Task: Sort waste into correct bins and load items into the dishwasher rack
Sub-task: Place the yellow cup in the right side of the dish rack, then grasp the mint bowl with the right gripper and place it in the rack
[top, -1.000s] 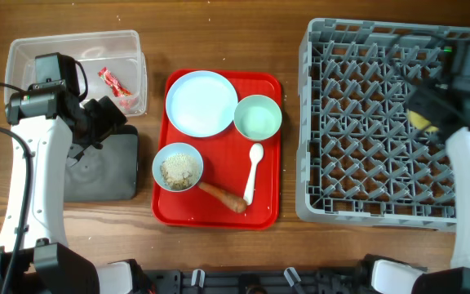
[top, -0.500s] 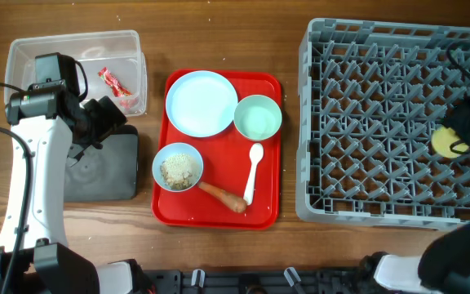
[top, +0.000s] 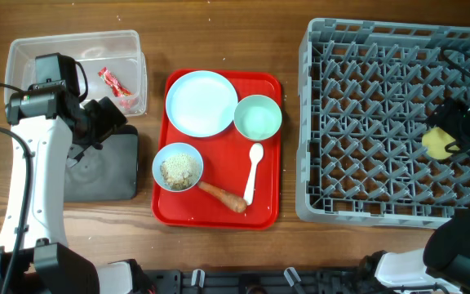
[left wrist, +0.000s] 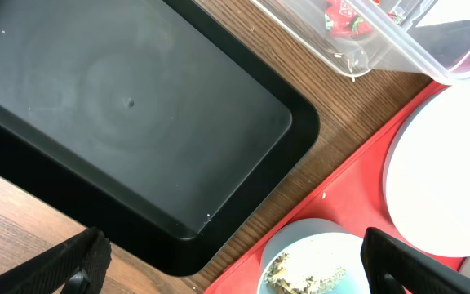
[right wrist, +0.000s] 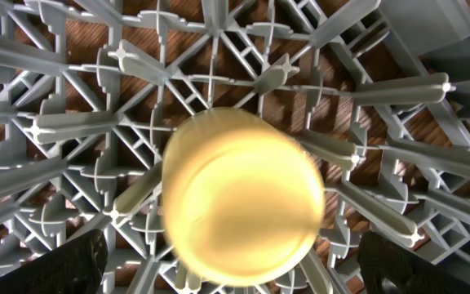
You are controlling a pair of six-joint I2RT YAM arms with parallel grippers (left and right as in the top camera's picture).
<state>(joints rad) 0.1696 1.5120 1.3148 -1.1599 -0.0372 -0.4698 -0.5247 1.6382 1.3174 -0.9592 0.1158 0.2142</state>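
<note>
The yellow cup lies blurred on the pegs of the grey dishwasher rack, near its right side. My right gripper stands open around the cup, with a gap on each side. My left gripper is open and holds nothing, over the corner of the black tray beside the small blue bowl of crumbs. A red candy wrapper lies in the clear tub. The white plate, mint bowl, white spoon and wooden handle rest on the red tray.
The rack's tall pegs crowd round the right gripper. The clear tub and black tray sit close together at the left, with the left arm above them. Bare wooden table shows between the red tray and the rack.
My right gripper has opened and let go of the yellow cup, which now lies on the rack pegs. The right arm moved down the rack's right side. The left arm has not moved.
</note>
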